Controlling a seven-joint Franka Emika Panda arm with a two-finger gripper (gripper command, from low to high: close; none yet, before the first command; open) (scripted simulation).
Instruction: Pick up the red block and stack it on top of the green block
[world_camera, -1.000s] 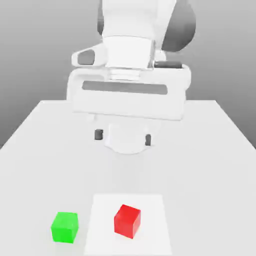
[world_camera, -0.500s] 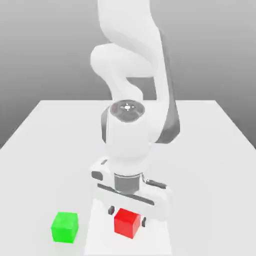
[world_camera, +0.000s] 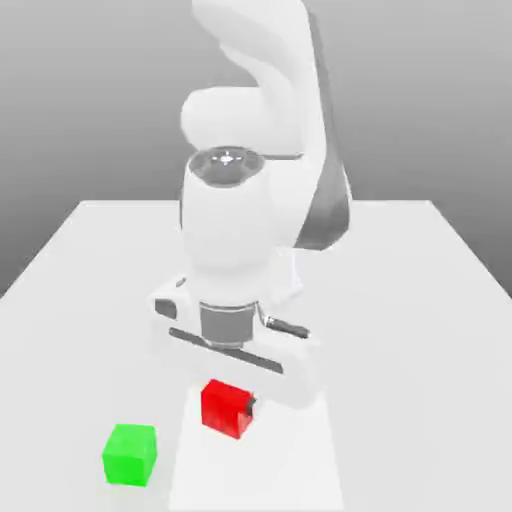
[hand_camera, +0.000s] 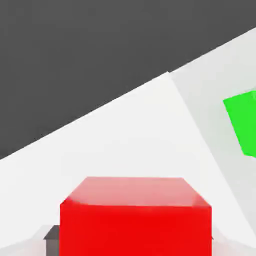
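"Tool (world_camera: 228, 402) state?"

"Closed on the red block (world_camera: 226, 408), a pad on each side, block held over the white patch (world_camera: 265, 470)."

"Green block (world_camera: 130, 455)?"

"On the surface (world_camera: 410, 400), beside the patch, toward the exterior view's left. Red's apart from it, not stacked."
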